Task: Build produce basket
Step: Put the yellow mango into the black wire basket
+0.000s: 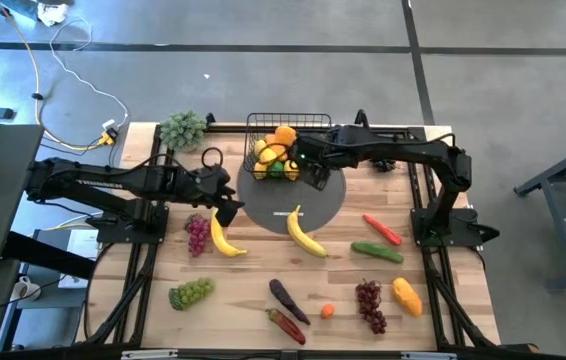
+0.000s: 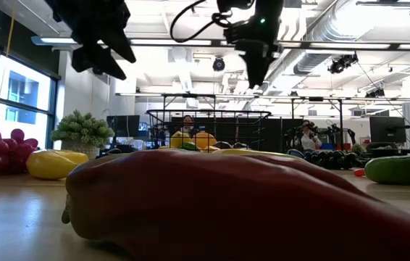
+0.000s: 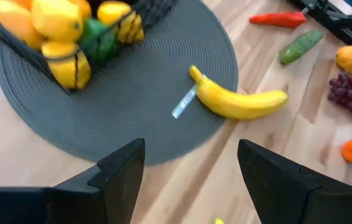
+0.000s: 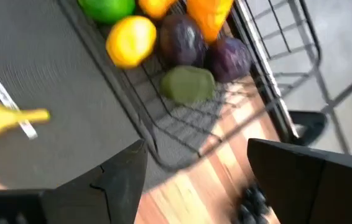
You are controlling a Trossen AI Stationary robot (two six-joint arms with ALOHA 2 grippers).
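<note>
The black wire basket (image 1: 275,148) stands on the far part of the round grey mat (image 1: 328,205) and holds lemons, an orange mango, a green fruit and dark purple pieces (image 4: 182,40). One banana (image 1: 305,235) lies on the mat's near edge, seen also as the banana (image 3: 238,102) in the left wrist view. My left gripper (image 1: 230,207) hovers open over the mat's left edge (image 3: 191,152). My right gripper (image 1: 315,178) hangs open just right of the basket, above its corner (image 4: 194,152). Both are raised off the table in the low view.
Loose produce lies on the wooden table: a second banana (image 1: 225,240), purple grapes (image 1: 198,232), green grapes (image 1: 191,292), an eggplant (image 1: 288,298), a red pepper (image 1: 383,229), a cucumber (image 1: 377,251), red grapes (image 1: 370,303) and a mango (image 1: 407,296). A leafy bunch (image 1: 183,130) sits at the far left.
</note>
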